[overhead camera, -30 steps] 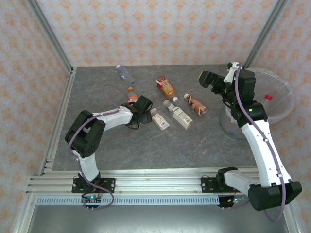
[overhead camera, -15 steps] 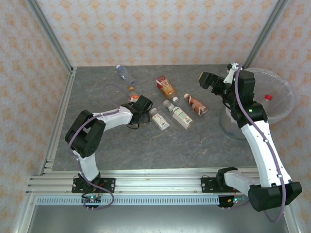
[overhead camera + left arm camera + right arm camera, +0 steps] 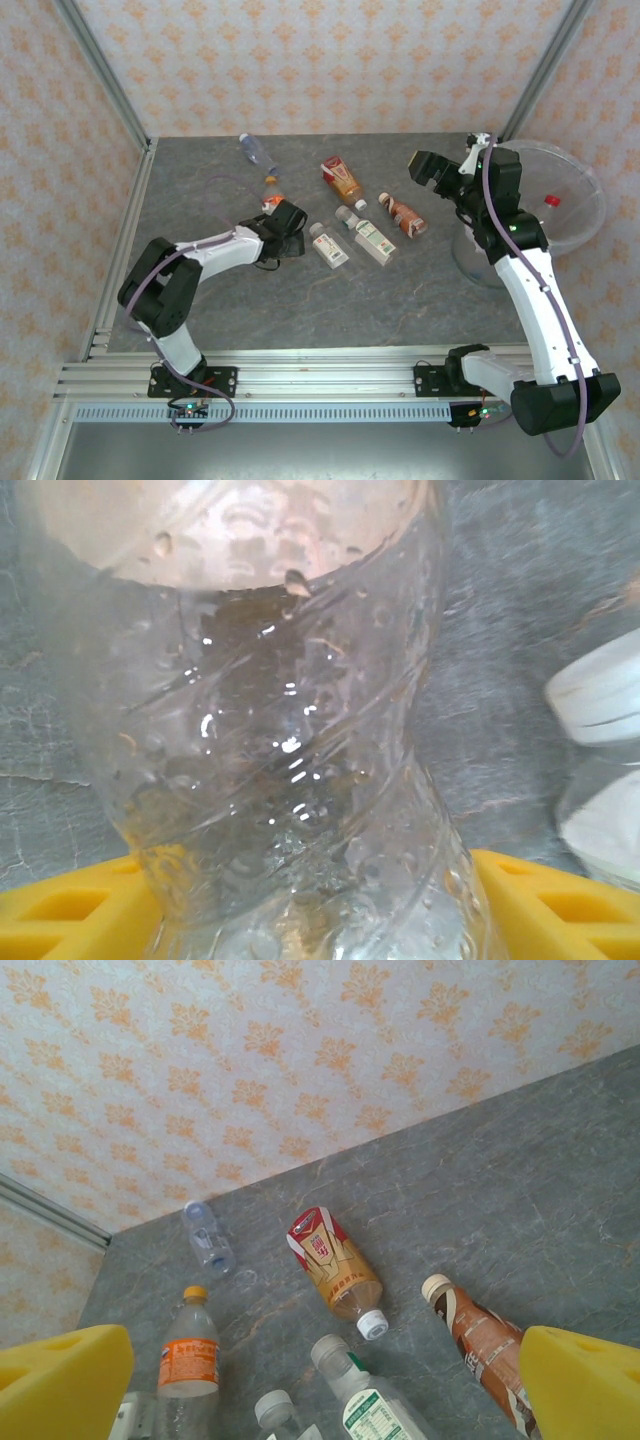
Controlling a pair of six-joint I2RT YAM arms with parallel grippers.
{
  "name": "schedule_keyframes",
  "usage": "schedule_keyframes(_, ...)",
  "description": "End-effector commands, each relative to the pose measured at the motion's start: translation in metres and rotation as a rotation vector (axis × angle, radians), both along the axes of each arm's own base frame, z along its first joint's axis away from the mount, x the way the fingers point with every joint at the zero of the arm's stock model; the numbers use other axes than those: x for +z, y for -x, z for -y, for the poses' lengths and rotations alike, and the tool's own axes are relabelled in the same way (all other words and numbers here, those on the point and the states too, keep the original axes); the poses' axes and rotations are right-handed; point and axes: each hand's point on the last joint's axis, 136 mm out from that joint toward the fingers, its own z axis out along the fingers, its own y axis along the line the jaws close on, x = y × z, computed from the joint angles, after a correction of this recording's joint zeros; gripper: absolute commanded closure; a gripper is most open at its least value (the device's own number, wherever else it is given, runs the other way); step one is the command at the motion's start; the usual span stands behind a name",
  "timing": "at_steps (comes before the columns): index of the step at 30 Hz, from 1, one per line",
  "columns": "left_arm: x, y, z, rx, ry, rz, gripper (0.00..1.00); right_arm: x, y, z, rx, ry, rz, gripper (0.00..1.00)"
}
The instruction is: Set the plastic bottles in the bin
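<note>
Six bottles lie on a grey stone-patterned table (image 3: 400,300), seen from above, with my two arms reaching in from the near edge. A metal rail (image 3: 125,240) runs along the left side. The tabletop is bare between it and my left arm, and across the wide near strip.

Toward the far left corner lies a small blue-labelled bottle (image 3: 255,150), well apart from the rest. Next, my left gripper (image 3: 283,228) sits low on the table. Its yellow fingers (image 3: 70,915) press against both sides of the clear body of an orange-labelled bottle (image 3: 272,203), grasping it.

Just to the right a white-capped bottle (image 3: 328,245) lies close to that grip, and a second white-and-green bottle (image 3: 368,235) lies alongside it. Behind them is a red-labelled bottle (image 3: 342,178), then a brown bottle (image 3: 405,215).

My right gripper (image 3: 425,165) hangs above the table past the brown bottle, fingers spread wide with nothing between them. At the table's right edge stands the bin (image 3: 590,170), with a red-capped bottle (image 3: 550,200) inside. My right arm crosses in front of its left rim.
</note>
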Motion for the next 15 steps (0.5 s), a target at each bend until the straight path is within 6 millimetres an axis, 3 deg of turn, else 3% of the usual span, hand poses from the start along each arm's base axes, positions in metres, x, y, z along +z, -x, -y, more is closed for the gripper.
schedule_keyframes(1, 0.028, -0.007, 0.012, -0.067, 0.041, 0.103, 0.52, 0.004, 0.001, -0.008, 0.019, -0.049, 0.016, 0.01)
schedule_keyframes(8, 0.072, -0.001, 0.041, -0.179, 0.076, 0.231, 0.52, -0.01, -0.001, -0.015, 0.037, -0.098, -0.027, 0.01)
schedule_keyframes(15, 0.119, 0.013, 0.088, -0.36, 0.201, 0.349, 0.54, -0.018, 0.0, -0.041, 0.168, -0.166, -0.067, 0.0)
